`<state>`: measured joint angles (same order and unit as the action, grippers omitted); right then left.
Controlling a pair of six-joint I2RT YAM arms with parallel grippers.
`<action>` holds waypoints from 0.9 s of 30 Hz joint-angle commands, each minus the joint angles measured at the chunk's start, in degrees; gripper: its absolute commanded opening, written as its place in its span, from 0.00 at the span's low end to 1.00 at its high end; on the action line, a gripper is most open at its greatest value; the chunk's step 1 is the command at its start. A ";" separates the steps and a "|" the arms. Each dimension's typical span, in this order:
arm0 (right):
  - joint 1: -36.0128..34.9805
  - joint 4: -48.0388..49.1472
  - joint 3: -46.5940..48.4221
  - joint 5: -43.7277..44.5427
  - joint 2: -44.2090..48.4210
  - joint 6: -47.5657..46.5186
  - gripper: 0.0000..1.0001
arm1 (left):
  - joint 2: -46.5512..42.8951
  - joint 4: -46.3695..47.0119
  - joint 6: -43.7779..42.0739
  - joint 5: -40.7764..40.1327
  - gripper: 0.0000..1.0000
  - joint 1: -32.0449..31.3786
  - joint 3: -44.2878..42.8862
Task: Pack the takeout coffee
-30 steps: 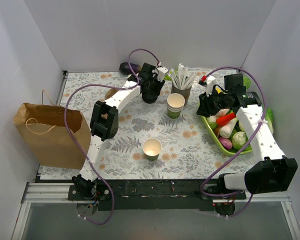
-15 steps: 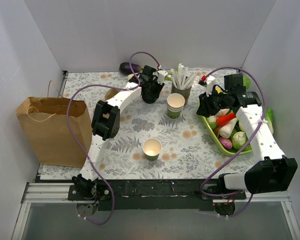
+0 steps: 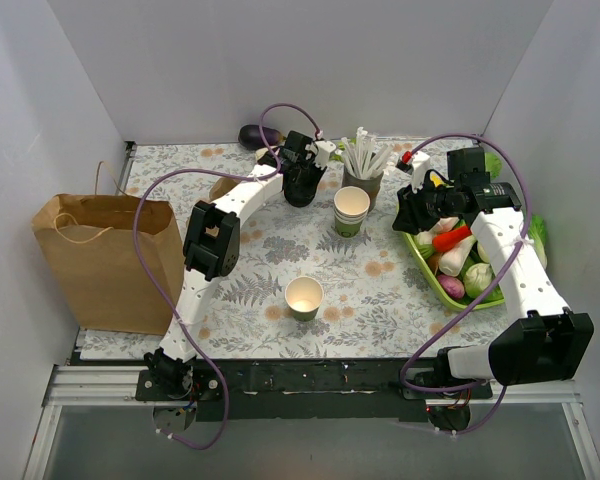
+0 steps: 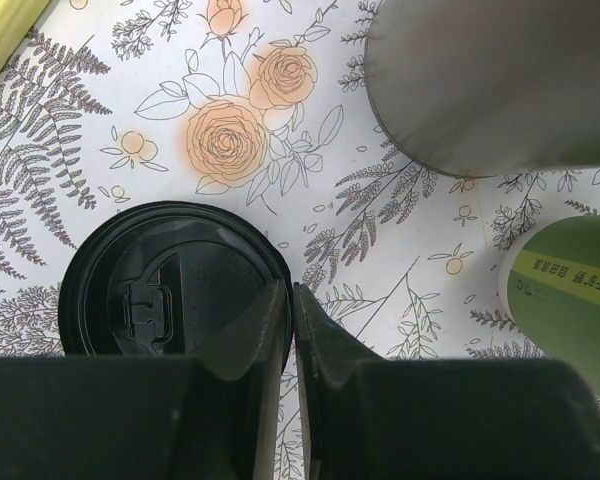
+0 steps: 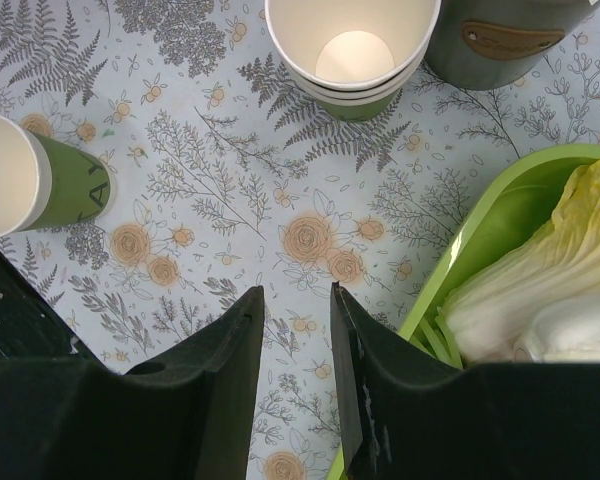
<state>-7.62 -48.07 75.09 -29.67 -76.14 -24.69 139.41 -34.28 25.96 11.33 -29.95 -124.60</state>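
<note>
Takeout coffee (image 3: 304, 297), a small paper cup, cream above and green below, stands open-topped at the front centre of the flowered table (image 3: 380, 290). Left gripper (image 4: 293, 330), closed to a thin slit, sits at the rim of a round black plastic lid (image 4: 170, 285); whether it pinches the lid is unclear. Right gripper (image 5: 298, 330) hangs half open and empty beside a green tray (image 5: 480, 230).

Takeout coffee cup (image 3: 303, 297): paper, cream-white above and green below, standing upright and lidless on the table near its centre, with the round black lid (image 4: 170, 285) lying flat, well apart at 12 o'clock from it.
</note>
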 commanded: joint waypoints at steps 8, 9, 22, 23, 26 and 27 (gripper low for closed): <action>0.15 1.23 -0.82 0.14 0.38 -0.27 0.41 | -1.16 0.18 -0.47 -0.26 0.00 0.07 -1.97; 0.06 1.32 -0.82 0.14 0.38 -0.27 0.41 | -1.25 0.27 -0.55 -0.26 0.00 0.07 -1.97; 0.15 2.46 -1.35 -0.21 0.47 0.25 0.41 | -9.85 0.01 -0.20 -0.08 0.00 0.07 -1.18; 0.06 2.72 -1.35 -0.39 0.46 0.25 0.41 | -10.39 0.01 -0.29 -0.08 0.00 0.07 -0.74; 0.15 3.07 -1.17 -0.48 0.12 0.43 0.41 | -11.44 -0.08 -0.47 -0.52 0.00 0.16 0.05; 0.06 3.16 -1.17 -0.65 0.11 0.43 0.41 | -11.71 -0.34 -0.55 -0.52 0.00 0.16 0.05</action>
<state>-7.62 -47.40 73.93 -29.52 -76.14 -24.45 135.57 -34.50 25.93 11.31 -29.95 -124.62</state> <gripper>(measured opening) 0.404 0.010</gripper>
